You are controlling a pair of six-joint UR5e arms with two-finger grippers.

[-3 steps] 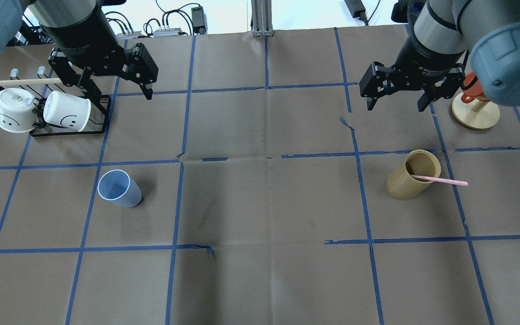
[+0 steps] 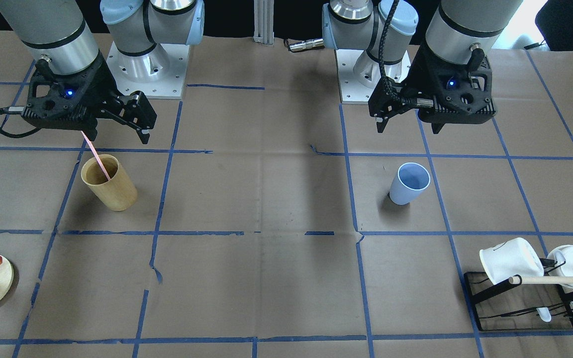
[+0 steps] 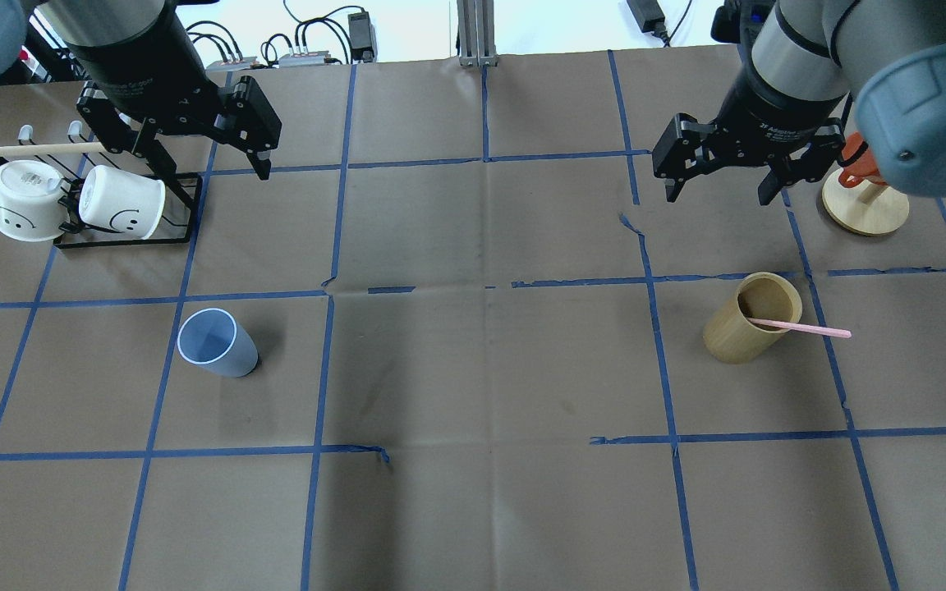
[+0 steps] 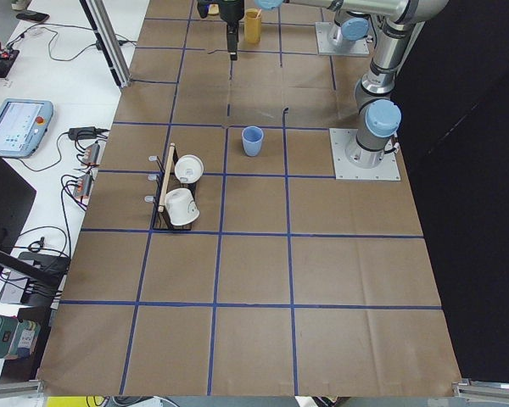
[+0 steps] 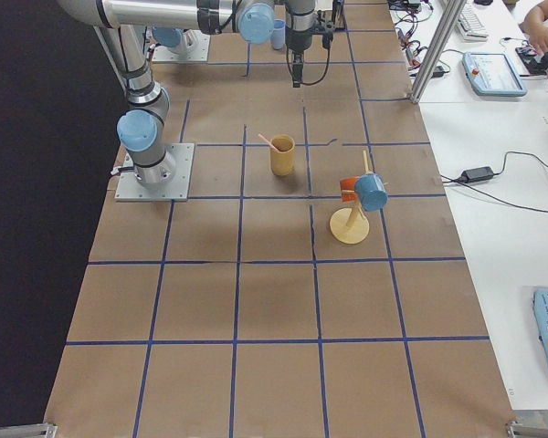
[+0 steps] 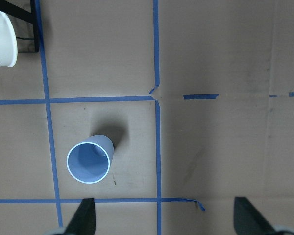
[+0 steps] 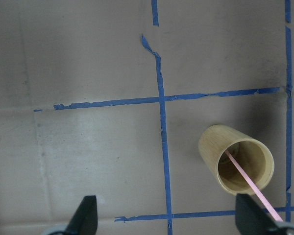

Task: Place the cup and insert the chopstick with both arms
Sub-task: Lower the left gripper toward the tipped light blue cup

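Overhead view, read from left to right across the table (image 3: 481, 369), which is covered in brown paper and divided by a blue tape grid. At the far left, a black mug rack (image 3: 185, 209) carries two white mugs (image 3: 120, 212) lying on their sides, with a wooden rod (image 3: 42, 148) across the rack's top. The left gripper (image 3: 214, 171) hangs well above the table, its two fingers spread wide and nothing between them. In its wrist view both fingertips appear at the lower edge, far apart. The cup (image 3: 217, 343) stands upright with its mouth up in a grid square of the left half, alone and touched by neither gripper. In the left wrist view it lies below and to one side of the open fingers. The middle squares show only paper and tape. In the right half, a tan wooden cup (image 3: 748, 320) stands upright, and the chopstick (image 3: 801, 327) leans inside it, one end within and the other projecting past the rim. The right gripper (image 3: 718, 194) is raised, clear of both, its fingers likewise parted and empty. At the far right stands a round wooden stand (image 3: 865, 212) bearing an orange object (image 3: 857, 156), partly hidden behind the arm.
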